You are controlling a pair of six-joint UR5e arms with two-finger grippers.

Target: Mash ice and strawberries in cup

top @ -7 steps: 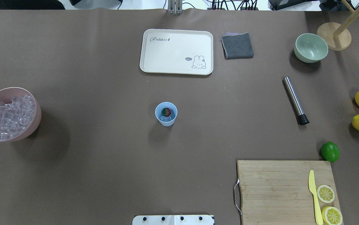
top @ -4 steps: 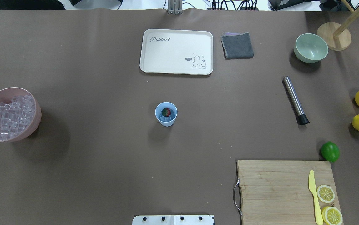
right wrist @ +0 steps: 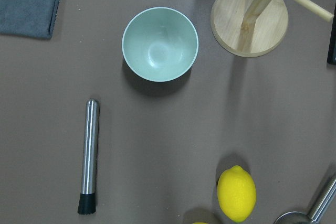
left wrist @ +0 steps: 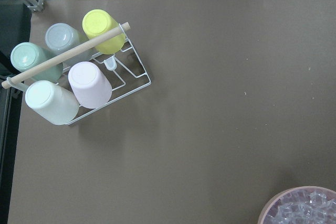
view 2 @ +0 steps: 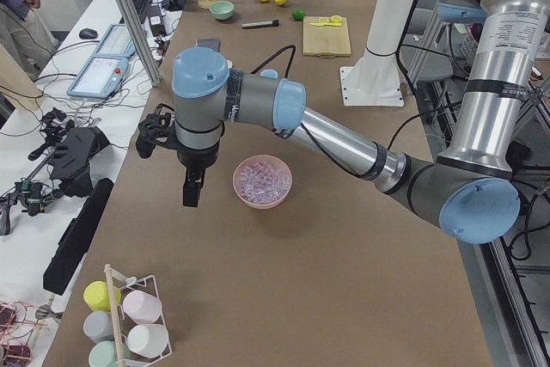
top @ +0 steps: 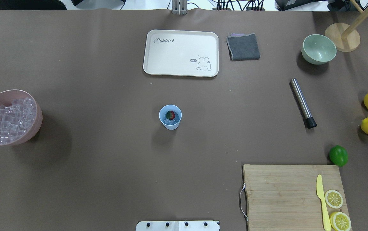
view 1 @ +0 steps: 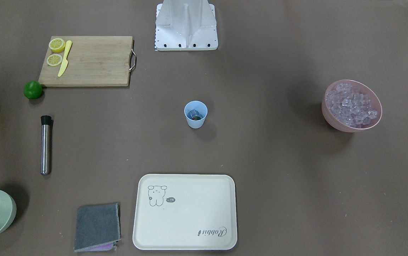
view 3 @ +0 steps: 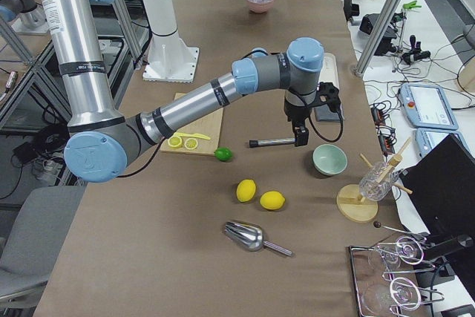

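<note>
— Brown-covered table (top: 107, 176), wide layout. Where does the cup sit relative to each claw?
— Cup (top: 170, 117) is upright mid-table, well apart from both. Left gripper (view 2: 191, 195) hangs just beside the pink bowl (view 2: 245, 199) of spare cubes, with the cup far off to its right. Right gripper (view 3: 300, 137) hangs above the gap between muddler (view 3: 269, 142) and pale-green bowl (view 3: 326, 168), with the cup well off to its left.
— Claw states?
— Cannot tell for either. Only the side views show them, and the wrist cameras catch no fingers.
— Load in the cup?
— One strawberry (top: 170, 115), red with a green cap, looks whole. It rests against the ice (top: 172, 122) at the bottom.
— Progress?
— Judgement: loading done, mashing not begun. Muddler lies flat on the table with nothing touching it, and the berry is uncrushed. Left to do: grasp the muddler, carry it over the cup, and press down repeatedly. The cup looks light and may tip, so the other claw may need to steady it.
</note>
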